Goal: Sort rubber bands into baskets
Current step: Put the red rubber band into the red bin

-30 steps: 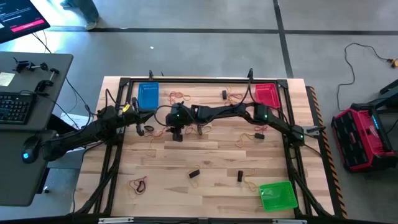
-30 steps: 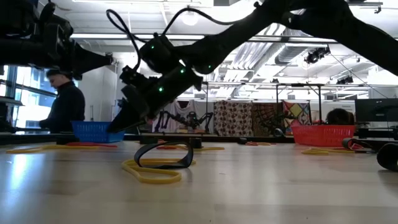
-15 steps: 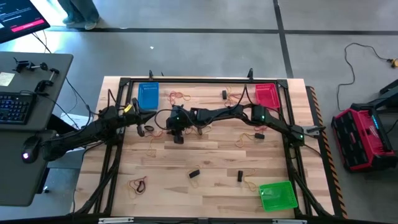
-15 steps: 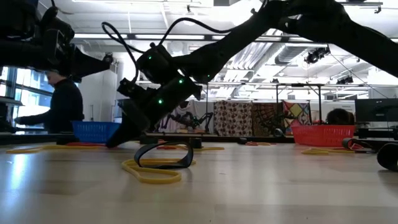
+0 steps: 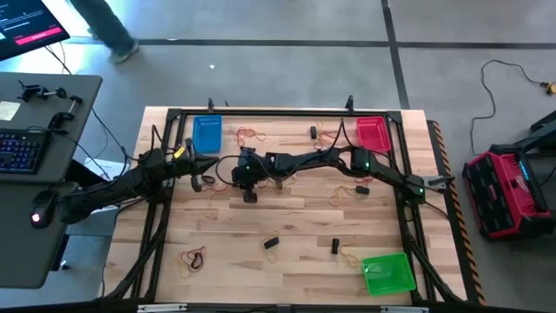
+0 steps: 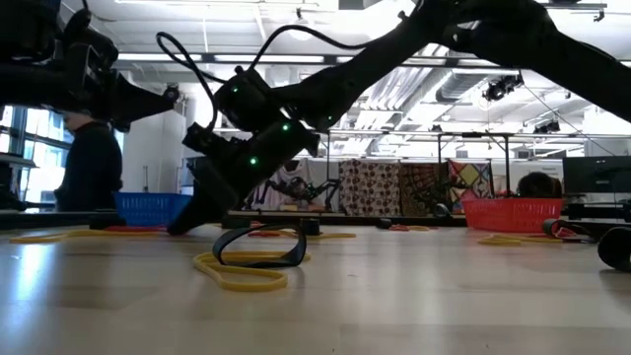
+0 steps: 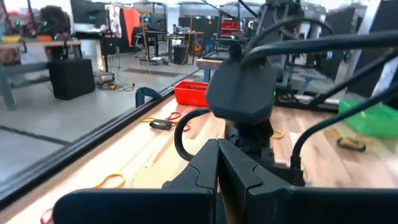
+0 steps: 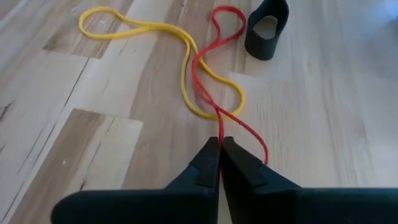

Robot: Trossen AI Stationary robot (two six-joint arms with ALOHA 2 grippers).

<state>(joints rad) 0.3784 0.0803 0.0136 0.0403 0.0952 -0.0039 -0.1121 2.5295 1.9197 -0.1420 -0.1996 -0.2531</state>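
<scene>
My right gripper (image 8: pixel 220 149) reaches across to the table's left-centre (image 5: pixel 233 180), its tips down on the wood (image 6: pixel 182 227), shut on a red rubber band (image 8: pixel 217 68). A yellow band (image 8: pixel 161 37) lies tangled with the red one, and a black band (image 8: pixel 266 30) stands on edge just beyond. My left gripper (image 7: pixel 217 168) waits shut and level at the table's left (image 5: pixel 202 180), touching nothing. The blue basket (image 5: pixel 207 135) stands at the far left, the red basket (image 5: pixel 373 132) at the far right, the green basket (image 5: pixel 387 272) near right. My right gripper pinches the red band between its two fingertips where its strands cross (image 8: pixel 219 129). The fingers slant down from the table's right side. The rest of the band lies slack on the wood, and the yellow band's loop (image 8: pixel 208 117) ends just ahead of the fingertips.
More bands lie scattered: red and yellow ones near the far edge (image 5: pixel 252 135), a pair at the near left (image 5: pixel 193 257), black ones mid-table (image 5: pixel 272 243). In the low view a yellow band (image 6: pixel 242 274) and a black one (image 6: pixel 261 247) lie close by. A person moves beyond the table.
My right gripper has sunk the last bit onto the tabletop, its tips now resting among the red and yellow bands. The person behind the table has walked on toward the left.
</scene>
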